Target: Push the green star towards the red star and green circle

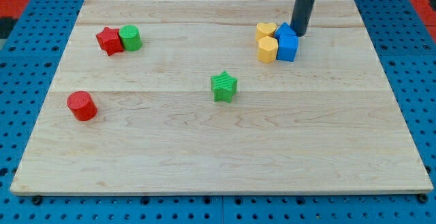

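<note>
The green star (223,86) lies near the middle of the wooden board (204,149). The red star (108,40) and the green circle (130,37) sit touching at the view's upper left. My tip (299,32) stands at the view's upper right, just behind the blue blocks, far to the right of and above the green star.
A red cylinder (82,106) lies at the view's left. A cluster at the upper right holds a yellow heart (266,30), a yellow hexagon block (267,48) and two blue blocks (287,41). A blue pegboard (20,115) surrounds the board.
</note>
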`<state>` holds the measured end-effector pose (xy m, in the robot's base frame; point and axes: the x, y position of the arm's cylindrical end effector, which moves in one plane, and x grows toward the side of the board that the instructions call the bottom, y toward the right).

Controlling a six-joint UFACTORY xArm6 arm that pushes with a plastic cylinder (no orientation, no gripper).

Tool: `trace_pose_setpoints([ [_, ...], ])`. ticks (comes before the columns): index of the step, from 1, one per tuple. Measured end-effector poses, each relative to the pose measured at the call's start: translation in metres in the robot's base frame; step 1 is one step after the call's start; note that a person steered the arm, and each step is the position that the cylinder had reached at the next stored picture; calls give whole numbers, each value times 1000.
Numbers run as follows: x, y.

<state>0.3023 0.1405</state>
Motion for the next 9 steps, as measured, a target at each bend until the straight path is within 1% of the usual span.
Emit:
trace_pose_setpoints([
  [1,0,-19],
  [2,0,-12],
  [3,10,65],
  [4,42,130],
  [5,114,104],
  [6,142,29],
  [8,139,-127],
  [9,129,-205],
])
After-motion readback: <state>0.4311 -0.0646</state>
